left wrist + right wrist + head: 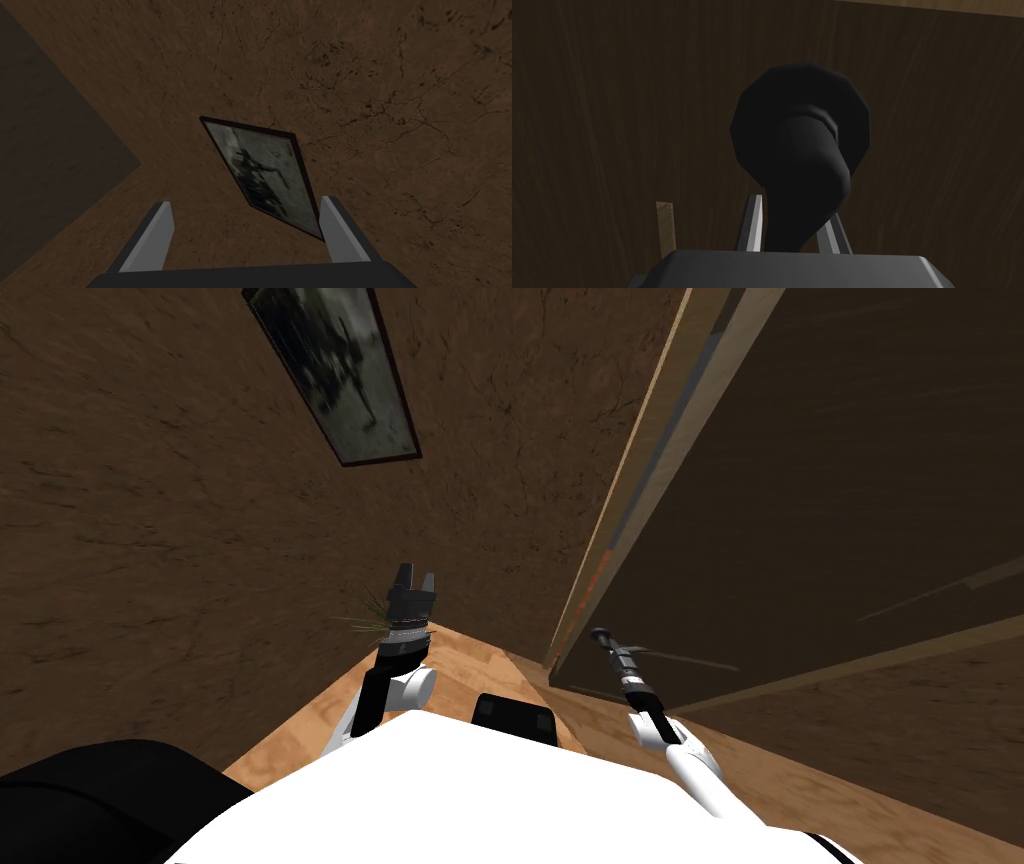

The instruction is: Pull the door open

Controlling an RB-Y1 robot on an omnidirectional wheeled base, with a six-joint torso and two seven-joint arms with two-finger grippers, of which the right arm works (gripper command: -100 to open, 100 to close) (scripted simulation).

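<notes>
A dark brown door (800,488) fills the right of the head view, hung in a light wooden frame (650,438). My right arm reaches out to it, with the right gripper (601,637) at the door's face. In the right wrist view a black lever handle (802,165) on a round black base stands out from the door (612,100). The right gripper (794,210) is shut on the handle's neck, one finger pressing each side. My left gripper (413,583) is raised in front of my chest, away from the door, and its fingers (155,235) stand open with nothing between them.
A brown wall (150,538) with a dark-framed picture (340,378) stands to the left and ahead. Light wooden floor (470,658) runs between wall and door. Thin green leaves (365,623) show by the left gripper. A black shape (100,798) lies at the lower left.
</notes>
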